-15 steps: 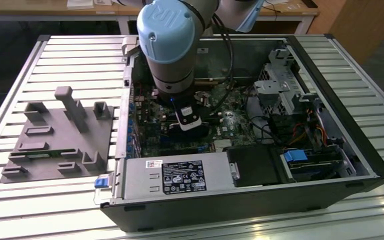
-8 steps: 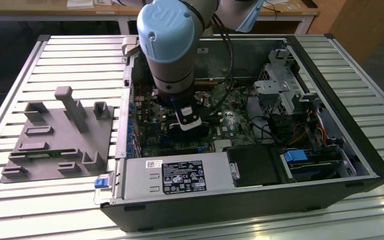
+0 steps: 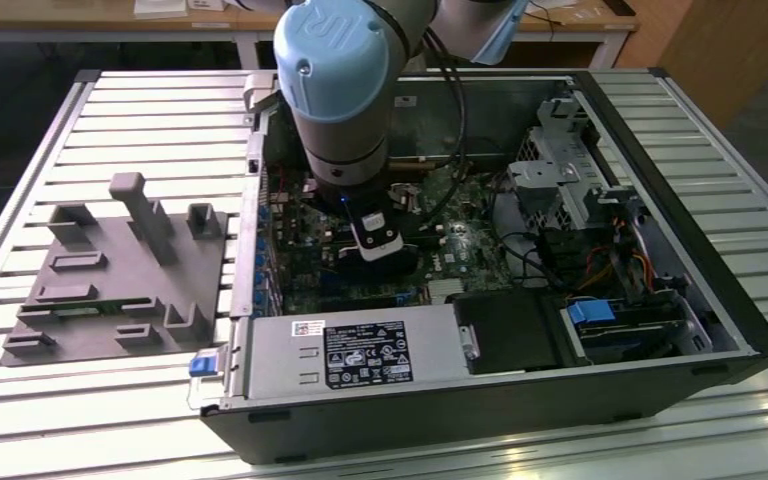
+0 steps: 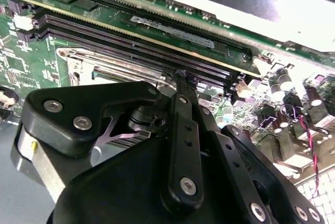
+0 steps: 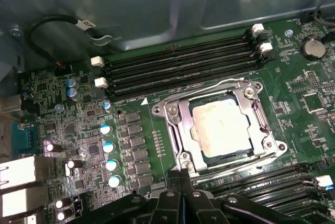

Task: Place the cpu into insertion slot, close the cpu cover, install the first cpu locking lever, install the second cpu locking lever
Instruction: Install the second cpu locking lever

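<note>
First wrist view puts the end effector [image 5: 180, 192] nearest, its black fingers pressed together in a narrow point with nothing between them, the tips just at the near edge of the insertion slot [image 5: 178, 169]. Just beyond sits the cpu [image 5: 222, 125], silvery-grey and flat in that socket, with the cpu cover [image 5: 175, 122] folded down around it so the chip shows through the square window. Past the socket run long black memory slots [image 5: 178, 69], then the grey chassis wall [image 5: 157, 4]. Second wrist view has the black linkage of the end effector [image 4: 180, 80] up close, its tip against the silver rim of the cpu cover [image 4: 84, 56], with memory slots [image 4: 131, 41] beyond. Exterior view shows the arm [image 3: 337, 90] reaching down into the open computer case [image 3: 491, 400], which lies on a slatted counter [image 3: 117, 100] beside a grey fixture block [image 3: 117, 270].
</note>
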`<state>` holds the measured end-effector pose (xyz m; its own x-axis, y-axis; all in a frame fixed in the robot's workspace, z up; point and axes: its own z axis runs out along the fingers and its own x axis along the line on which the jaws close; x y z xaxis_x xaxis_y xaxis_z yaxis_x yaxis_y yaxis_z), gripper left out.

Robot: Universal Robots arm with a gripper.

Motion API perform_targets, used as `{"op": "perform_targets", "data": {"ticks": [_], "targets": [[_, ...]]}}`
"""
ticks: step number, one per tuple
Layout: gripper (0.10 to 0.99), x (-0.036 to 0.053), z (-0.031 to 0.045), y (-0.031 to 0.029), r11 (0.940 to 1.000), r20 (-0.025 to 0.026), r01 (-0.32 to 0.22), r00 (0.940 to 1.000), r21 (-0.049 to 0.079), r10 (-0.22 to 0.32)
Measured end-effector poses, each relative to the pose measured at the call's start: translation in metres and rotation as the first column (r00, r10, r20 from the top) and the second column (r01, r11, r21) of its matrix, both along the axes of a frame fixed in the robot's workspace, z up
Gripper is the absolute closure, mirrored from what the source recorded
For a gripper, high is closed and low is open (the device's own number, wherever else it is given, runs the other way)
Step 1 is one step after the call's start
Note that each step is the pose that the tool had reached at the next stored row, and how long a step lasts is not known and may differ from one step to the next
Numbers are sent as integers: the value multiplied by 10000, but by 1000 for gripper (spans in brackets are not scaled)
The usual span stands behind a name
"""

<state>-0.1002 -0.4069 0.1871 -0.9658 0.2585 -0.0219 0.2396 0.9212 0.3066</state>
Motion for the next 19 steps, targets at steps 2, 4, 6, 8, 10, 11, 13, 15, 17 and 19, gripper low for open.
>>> {"op": "perform_targets", "data": {"ticks": [2, 4, 6, 8, 10, 11, 13, 15, 17, 19], "targets": [[984, 0, 6, 1, 10000, 2, 0, 10000, 3, 0], [984, 0, 19, -1, 10000, 2, 1, 10000, 1, -1], [984, -1, 45, -2, 10000, 1, 0, 10000, -1, 0], [984, 0, 64, 0, 10000, 1, -1, 10000, 2, 1], [984, 0, 65, 5, 10000, 3, 0, 10000, 6, 0], [984, 0, 66, 8, 10000, 2, 1, 10000, 4, -1], [984, 0, 67, 20, 10000, 2, 1, 10000, 4, -1], [984, 0, 66, 42, 10000, 2, 0, 10000, 3, 0], [984, 0, 67, 60, 10000, 1, 0, 10000, 2, 0], [984, 0, 65, 68, 10000, 3, -2, 10000, 9, 2]]}}
